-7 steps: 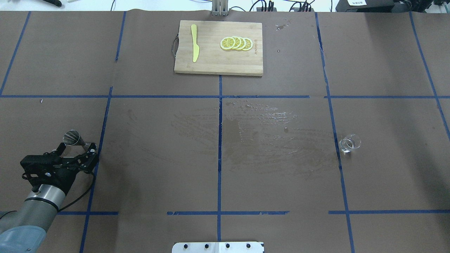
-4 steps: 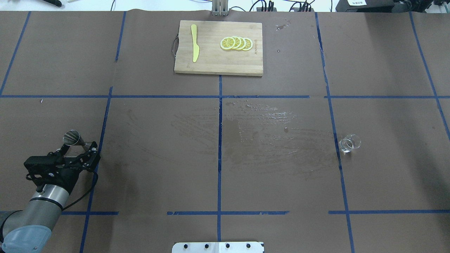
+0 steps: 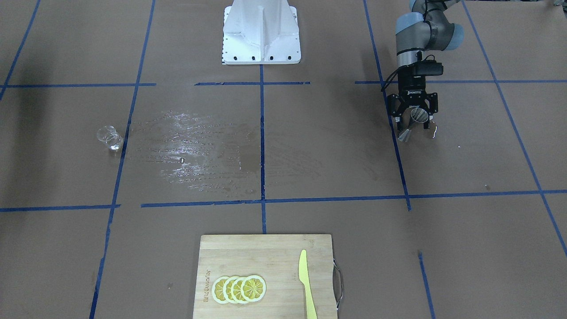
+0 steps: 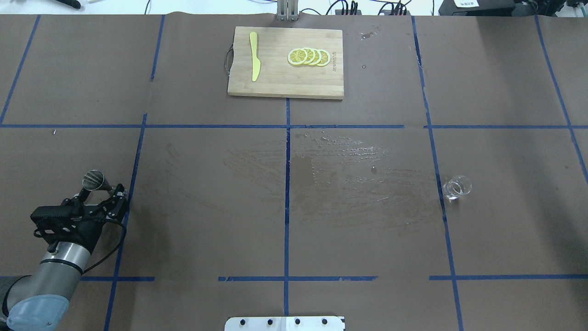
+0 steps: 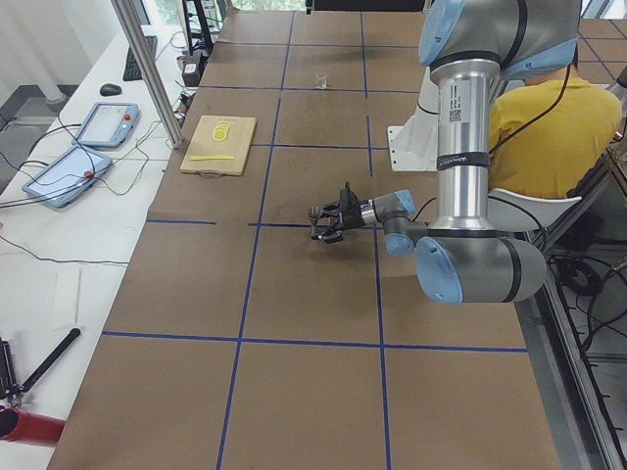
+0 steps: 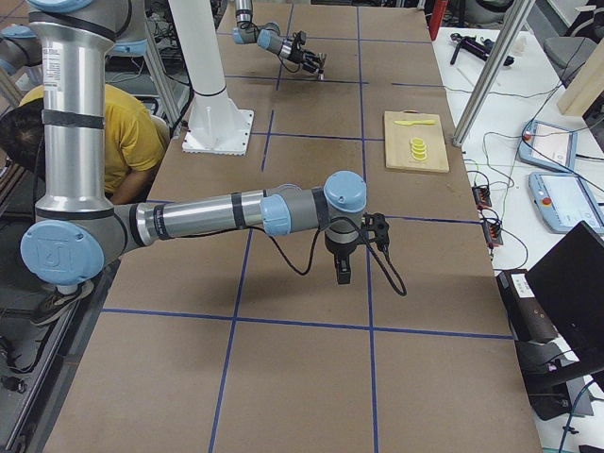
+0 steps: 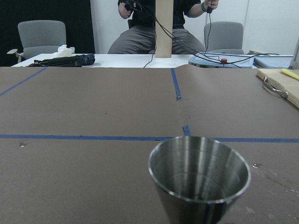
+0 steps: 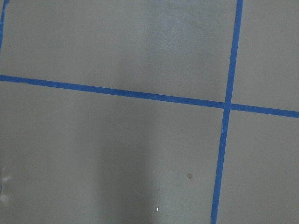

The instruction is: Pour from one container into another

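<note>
A: So, how does the left arm (image 4: 59, 259) sit?

B: Low and level over the bench (image 4: 206, 220), reaching toward 12 o'clock. The left claw (image 4: 103, 191) has its jaws wide apart, one on each side of the jigger (image 4: 94, 180). The jigger stands upright at about 9 o'clock in the overhead view.

A: And the right arm (image 6: 208, 215)?

B: Stretched out, with the right claw (image 6: 342, 272) pointing straight down. Whether that claw is apart or together I cannot tell.

A: The containers?

B: The jigger's upper cone shows bare steel inside. The glass cup (image 4: 456, 187) stands near 3 o'clock, well apart from the jigger, beyond a wet patch (image 4: 349, 174). Its contents I cannot make out.
</note>
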`<state>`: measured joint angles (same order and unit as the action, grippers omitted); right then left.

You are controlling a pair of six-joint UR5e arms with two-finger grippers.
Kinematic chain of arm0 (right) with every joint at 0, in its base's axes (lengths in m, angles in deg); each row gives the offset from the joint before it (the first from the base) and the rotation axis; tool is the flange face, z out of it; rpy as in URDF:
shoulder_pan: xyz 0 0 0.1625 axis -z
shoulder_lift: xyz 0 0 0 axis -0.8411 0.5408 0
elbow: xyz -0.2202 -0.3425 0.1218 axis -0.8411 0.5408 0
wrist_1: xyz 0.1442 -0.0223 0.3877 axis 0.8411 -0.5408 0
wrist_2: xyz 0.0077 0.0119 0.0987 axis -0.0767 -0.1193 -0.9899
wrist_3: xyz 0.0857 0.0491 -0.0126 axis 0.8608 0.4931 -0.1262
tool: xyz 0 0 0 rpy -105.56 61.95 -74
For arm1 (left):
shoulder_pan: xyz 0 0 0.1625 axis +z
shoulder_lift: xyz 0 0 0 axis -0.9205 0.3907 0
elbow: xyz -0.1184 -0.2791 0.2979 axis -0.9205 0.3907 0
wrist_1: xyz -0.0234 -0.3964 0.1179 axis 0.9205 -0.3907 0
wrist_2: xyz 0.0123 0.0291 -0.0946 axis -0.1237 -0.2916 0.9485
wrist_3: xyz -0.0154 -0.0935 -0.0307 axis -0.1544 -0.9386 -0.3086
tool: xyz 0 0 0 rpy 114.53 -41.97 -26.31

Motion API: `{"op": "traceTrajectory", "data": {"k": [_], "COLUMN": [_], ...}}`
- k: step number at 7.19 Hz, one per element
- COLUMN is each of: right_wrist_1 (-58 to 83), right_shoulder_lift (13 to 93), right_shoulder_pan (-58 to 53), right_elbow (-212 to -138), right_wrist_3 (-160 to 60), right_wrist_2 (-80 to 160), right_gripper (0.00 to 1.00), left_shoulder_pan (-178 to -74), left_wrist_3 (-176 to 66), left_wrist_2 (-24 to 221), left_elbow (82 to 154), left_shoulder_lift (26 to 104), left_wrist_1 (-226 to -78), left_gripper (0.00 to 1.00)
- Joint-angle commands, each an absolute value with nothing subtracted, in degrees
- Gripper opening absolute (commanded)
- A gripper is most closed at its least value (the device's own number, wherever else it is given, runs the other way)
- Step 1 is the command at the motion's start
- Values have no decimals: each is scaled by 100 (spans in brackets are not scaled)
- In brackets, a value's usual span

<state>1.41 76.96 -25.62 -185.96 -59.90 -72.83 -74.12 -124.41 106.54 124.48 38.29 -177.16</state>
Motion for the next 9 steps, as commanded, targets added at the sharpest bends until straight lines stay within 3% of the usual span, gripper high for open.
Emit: {"op": "traceTrajectory", "data": {"k": [1,6,9], "right_wrist_1": [140,140,140], "right_shoulder_lift": [7696,7687,7687], "right_shoulder_pan": [-2562,-2562,-2562], "right_elbow": [-18601,-18601,-18601], "right_wrist_3": [-5990,-5990,-5990], "right_wrist_2": [-7283,-7283,-7283], "right_gripper": [100,100,100], "left_shoulder_pan": [-7412,-7412,-7412], "left_wrist_3": [-12414,-12414,-12405], "left_wrist_2": [10594,10497,10497], "left_elbow": [12438,12386,12429], "left_shoulder_lift": [3856,3847,3891], "left_wrist_1": [-17720,-17720,-17720], "left_gripper": [74,62,59]}}
